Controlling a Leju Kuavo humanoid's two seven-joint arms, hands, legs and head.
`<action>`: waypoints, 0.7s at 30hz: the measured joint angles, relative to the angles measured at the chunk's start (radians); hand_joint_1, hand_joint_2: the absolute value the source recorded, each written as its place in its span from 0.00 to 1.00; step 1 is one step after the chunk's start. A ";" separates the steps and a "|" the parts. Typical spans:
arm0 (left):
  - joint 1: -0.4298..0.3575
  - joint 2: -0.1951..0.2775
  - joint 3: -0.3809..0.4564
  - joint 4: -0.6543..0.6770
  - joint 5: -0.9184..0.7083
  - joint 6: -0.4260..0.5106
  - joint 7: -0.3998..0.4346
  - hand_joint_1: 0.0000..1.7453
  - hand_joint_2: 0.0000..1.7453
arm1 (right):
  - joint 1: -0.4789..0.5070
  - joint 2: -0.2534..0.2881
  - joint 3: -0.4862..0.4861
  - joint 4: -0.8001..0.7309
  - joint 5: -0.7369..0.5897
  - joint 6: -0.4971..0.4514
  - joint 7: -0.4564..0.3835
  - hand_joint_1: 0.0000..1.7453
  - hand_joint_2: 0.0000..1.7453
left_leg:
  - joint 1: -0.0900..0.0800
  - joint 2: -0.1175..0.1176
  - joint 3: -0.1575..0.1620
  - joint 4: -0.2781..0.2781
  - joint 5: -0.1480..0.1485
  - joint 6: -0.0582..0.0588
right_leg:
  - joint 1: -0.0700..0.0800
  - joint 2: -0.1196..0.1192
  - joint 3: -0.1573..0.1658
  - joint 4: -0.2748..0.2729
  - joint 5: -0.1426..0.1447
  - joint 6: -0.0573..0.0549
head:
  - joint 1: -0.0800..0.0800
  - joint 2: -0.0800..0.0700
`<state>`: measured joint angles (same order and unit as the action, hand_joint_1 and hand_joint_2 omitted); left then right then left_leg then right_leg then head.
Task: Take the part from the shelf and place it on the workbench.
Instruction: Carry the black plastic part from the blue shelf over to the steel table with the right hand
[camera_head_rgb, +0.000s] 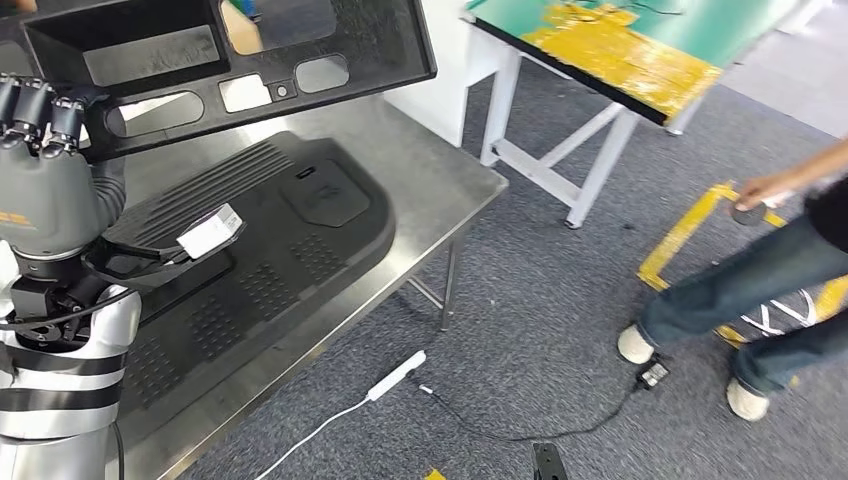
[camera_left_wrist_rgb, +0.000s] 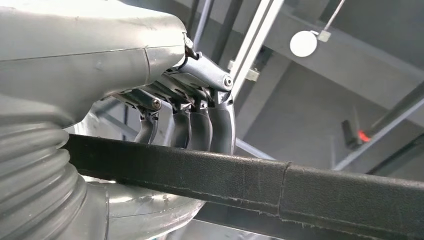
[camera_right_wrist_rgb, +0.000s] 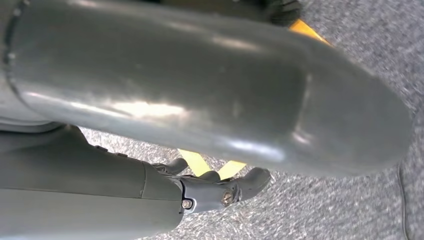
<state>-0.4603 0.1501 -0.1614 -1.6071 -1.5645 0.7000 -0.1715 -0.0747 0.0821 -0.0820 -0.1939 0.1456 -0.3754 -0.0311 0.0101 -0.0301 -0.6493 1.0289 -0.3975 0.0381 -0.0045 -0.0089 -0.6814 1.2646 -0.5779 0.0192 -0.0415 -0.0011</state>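
The big black part (camera_head_rgb: 230, 60) is held up in the air above the steel counter (camera_head_rgb: 430, 170), over another black panel (camera_head_rgb: 250, 250) that lies flat there. Its edge is gripped by the left hand (camera_head_rgb: 45, 120), whose fingers (camera_left_wrist_rgb: 200, 127) are curled over the rim. The part is wide, thin and full of holes, so it is likely light but stiff when held at one side. A thick rim makes the best grip. The plastic looks dull and a bit grainy, not slippery. The right hand (camera_right_wrist_rgb: 220, 187) hangs over the grey carpet (camera_right_wrist_rgb: 350, 190), fingers curled in, with nothing held.
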 joint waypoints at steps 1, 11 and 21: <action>0.001 -0.001 0.000 0.001 0.000 0.000 0.000 1.00 1.00 | 0.002 0.000 0.000 0.000 0.000 0.000 0.000 0.00 0.00 | 0.000 -0.017 -0.001 0.000 0.001 0.001 | -0.001 0.003 -0.023 0.040 -0.009 0.003 | 0.000 0.000; 0.002 0.002 -0.002 0.001 0.000 0.000 0.000 1.00 1.00 | -0.002 -0.001 0.000 0.001 0.000 0.000 0.000 0.00 0.00 | 0.001 -0.107 -0.022 0.008 0.011 -0.039 | -0.016 0.036 0.101 -0.241 0.128 0.002 | -0.004 0.000; 0.002 0.002 -0.004 0.002 0.000 0.000 0.000 1.00 1.00 | 0.002 0.001 0.000 0.001 0.000 0.004 0.000 0.00 0.00 | -0.001 0.086 -0.020 0.065 -0.023 -0.051 | -0.005 -0.098 0.115 -0.245 0.115 -0.015 | -0.019 0.000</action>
<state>-0.4582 0.1525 -0.1656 -1.6046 -1.5644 0.6997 -0.1717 -0.0727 0.0833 -0.0824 -0.1930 0.1461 -0.3718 -0.0309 0.0088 0.0557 -0.6695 1.0935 -0.4210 -0.0124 -0.0096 -0.1073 -0.5668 1.0198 -0.4625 0.0046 -0.0600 -0.0011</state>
